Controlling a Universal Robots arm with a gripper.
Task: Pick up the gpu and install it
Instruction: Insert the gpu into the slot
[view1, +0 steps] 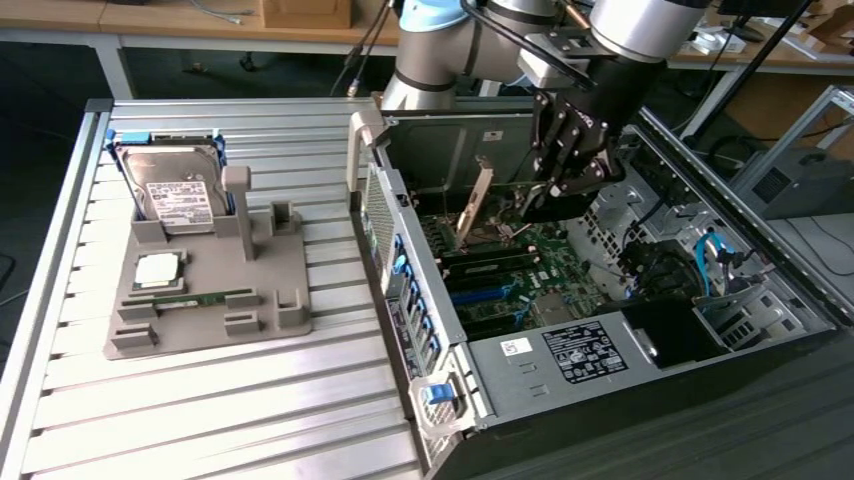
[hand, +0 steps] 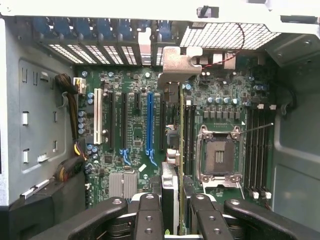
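The install step is in hand: the gripper (view1: 562, 198) is down inside the open case (view1: 694, 345), fingers clamped on the gpu (hand: 170, 187). The card hangs edge-on above the board (hand: 135, 125), its bracket toward the rear slots, and looks not yet seated. Seating it, I judge, calls for the edge held square over a slot (which one I cannot tell) and a straight push down. The case lies on a ribbed metal table (view1: 200, 410), beside a grey tray (view1: 200, 320); benches stand behind.
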